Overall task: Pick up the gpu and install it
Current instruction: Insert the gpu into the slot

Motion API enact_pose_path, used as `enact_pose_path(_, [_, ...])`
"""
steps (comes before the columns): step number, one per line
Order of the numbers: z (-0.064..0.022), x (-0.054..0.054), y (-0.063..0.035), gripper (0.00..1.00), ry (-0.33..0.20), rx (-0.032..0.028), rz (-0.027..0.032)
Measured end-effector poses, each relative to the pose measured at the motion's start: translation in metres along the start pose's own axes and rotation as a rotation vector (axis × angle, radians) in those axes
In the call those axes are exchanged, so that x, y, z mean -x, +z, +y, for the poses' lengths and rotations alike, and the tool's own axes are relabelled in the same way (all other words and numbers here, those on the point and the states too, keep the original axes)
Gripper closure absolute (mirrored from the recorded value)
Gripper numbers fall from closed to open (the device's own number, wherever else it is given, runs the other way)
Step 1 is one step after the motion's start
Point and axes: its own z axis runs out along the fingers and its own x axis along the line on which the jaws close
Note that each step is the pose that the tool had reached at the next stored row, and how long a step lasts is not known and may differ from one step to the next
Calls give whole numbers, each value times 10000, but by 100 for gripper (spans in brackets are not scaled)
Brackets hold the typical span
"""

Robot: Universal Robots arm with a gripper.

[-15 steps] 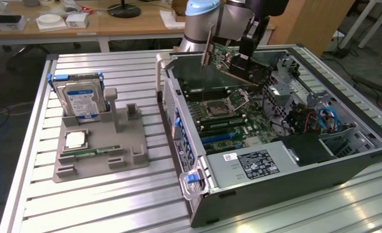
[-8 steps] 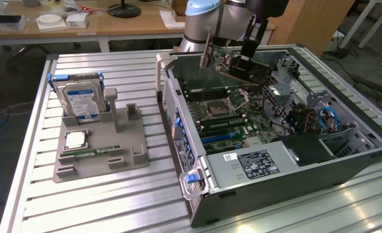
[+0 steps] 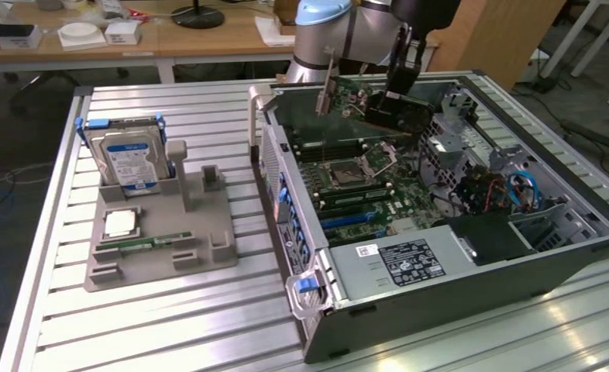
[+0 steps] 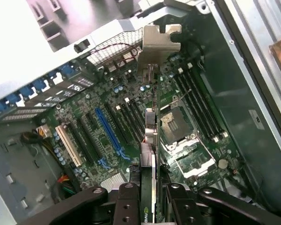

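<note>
The gpu [image 3: 382, 111], a dark card with a silver end bracket [image 3: 328, 87], hangs in the air over the far part of the open computer case [image 3: 439, 302]. My gripper [image 3: 390, 99] is shut on the card's upper edge. In the wrist view the gpu [image 4: 152, 140] shows edge-on between the black fingers [image 4: 126, 204], its bracket [image 4: 158, 44] pointing away from the camera. Below it lies the green motherboard [image 4: 107, 108] with a blue slot [image 4: 108, 136] and an empty processor socket [image 4: 177, 123]. The card is well above the board and touches nothing.
A grey parts holder [image 3: 165, 260] lies on the slatted metal table [image 3: 129, 333] at the exterior view's left. It carries a blue-labelled hard drive [image 3: 129, 159], a processor chip [image 3: 122, 223] and a green memory stick [image 3: 144, 242]. Cables and a drive cage fill the case's right side.
</note>
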Motion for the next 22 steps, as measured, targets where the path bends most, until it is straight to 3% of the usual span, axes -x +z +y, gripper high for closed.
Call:
enact_pose_path(13, [-2, 1, 36, 74, -2149, -33, 47])
enact_pose_path(22, [-33, 17, 58, 74, -3147, -36, 74])
